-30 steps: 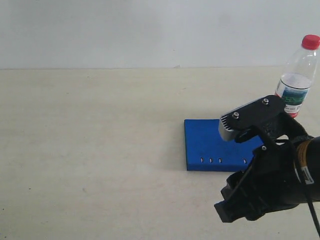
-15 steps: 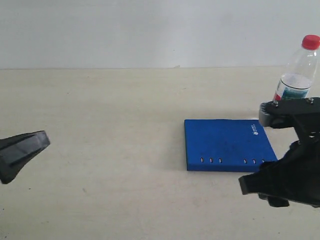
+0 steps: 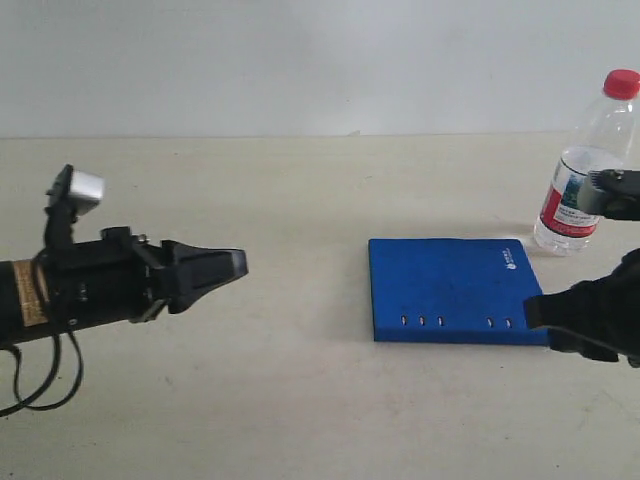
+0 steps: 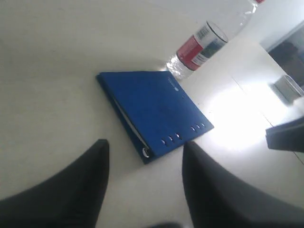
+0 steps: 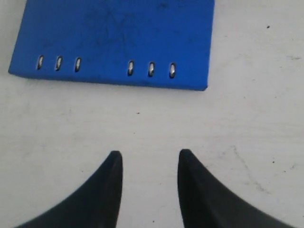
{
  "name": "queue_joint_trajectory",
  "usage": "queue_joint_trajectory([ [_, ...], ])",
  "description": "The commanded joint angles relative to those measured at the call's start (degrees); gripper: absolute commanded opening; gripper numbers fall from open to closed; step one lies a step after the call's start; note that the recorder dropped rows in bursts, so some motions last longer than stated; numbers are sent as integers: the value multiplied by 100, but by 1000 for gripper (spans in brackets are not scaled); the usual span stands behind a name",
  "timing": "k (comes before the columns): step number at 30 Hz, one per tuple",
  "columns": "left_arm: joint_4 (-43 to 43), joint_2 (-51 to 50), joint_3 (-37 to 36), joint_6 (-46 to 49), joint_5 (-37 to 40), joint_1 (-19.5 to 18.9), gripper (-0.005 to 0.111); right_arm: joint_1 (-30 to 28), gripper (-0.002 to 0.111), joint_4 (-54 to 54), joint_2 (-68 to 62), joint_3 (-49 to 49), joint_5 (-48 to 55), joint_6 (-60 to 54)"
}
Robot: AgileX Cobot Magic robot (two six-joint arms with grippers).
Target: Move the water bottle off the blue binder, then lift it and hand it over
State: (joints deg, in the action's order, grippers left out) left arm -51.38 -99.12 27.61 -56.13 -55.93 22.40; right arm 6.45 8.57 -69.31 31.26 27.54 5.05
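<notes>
The water bottle, clear with a red cap and a red, white and green label, stands upright on the table just beyond the far right corner of the blue binder. In the left wrist view the water bottle stands past the blue binder, which lies flat. My left gripper is open and empty, out over the table well to the left of the binder. My right gripper is open and empty, hovering over bare table beside the binder's holed edge.
The pale table stretches wide around the binder. A white wall runs behind it. In the left wrist view a dark object and a bright glare patch lie beyond the binder.
My left arm has swung in from the left edge toward the middle. My right arm has pulled back to the right, uncovering the binder and bottle.
</notes>
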Motion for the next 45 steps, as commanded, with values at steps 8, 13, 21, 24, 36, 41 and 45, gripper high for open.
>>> queue_joint_trajectory([
  [8, 70, -1330, 1896, -663, 62, 635, 46, -1124, 34, 2778, -1665, 381, 393, -3604],
  [13, -419, -1703, 2545, -1697, 242, 691, 46, -1124, 56, 2647, -2082, 984, 682, -3716],
  [21, -1006, -2120, 2773, -3189, 436, 691, 46, -1132, 58, 2611, -2183, 1145, -221, -3706],
  [24, -1004, -2206, 2773, -3257, 186, 691, 54, -1216, 58, 2625, -2391, 1145, -638, -3550],
  [36, -1032, -2230, 2773, -3604, 225, 699, 67, -1329, 58, 2926, -3336, 1612, -645, -3656],
  [41, -1295, -2268, 2773, -3603, 450, 699, 67, -1329, 58, 3482, -3599, 1702, -390, -4232],
  [45, -1593, -2454, 2773, -3776, 293, 699, 67, -1329, 58, 4065, -3713, 1740, 107, -4932],
])
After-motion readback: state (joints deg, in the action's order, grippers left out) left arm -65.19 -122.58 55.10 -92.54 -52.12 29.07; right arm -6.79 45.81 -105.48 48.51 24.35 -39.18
